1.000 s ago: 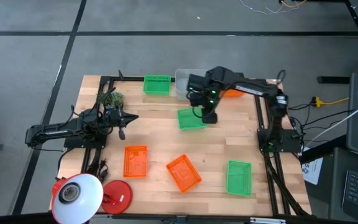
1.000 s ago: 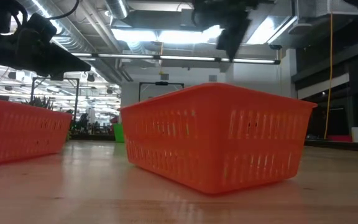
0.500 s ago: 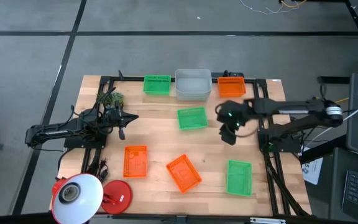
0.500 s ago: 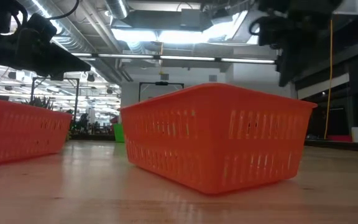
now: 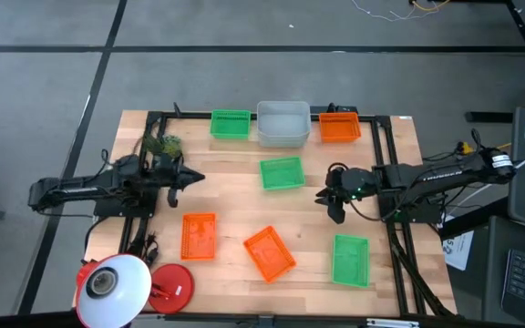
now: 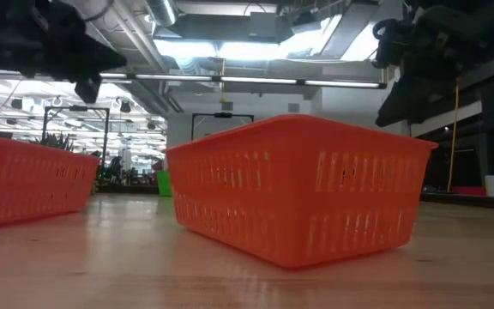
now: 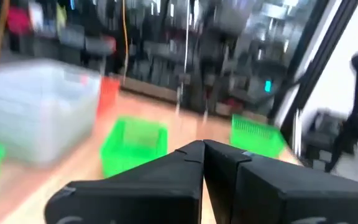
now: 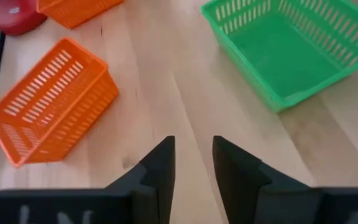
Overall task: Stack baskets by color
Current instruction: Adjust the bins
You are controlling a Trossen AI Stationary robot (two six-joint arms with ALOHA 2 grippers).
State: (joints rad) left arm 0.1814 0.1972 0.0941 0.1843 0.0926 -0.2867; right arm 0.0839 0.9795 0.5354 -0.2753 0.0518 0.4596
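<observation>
Desk (image 5: pixel 235 205) count: three green baskets (image 5: pixel 281 173), three orange baskets (image 5: pixel 269 252), one grey-white stack (image 5: pixel 283 123). Right claw (image 5: pixel 334 205) spread, empty. Left claw (image 5: pixel 192 178) pressed together, empty.

Bright overhead light, blurred left wrist view

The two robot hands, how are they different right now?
The left gripper has its fingers pressed together, shut; the right gripper has a gap between its fingers, open. The left gripper sits near the table's left side, by a plant; the right gripper hangs over bare wood on the right, with a green basket and an orange basket ahead of it. Both are dark, two-fingered and hold nothing.
</observation>
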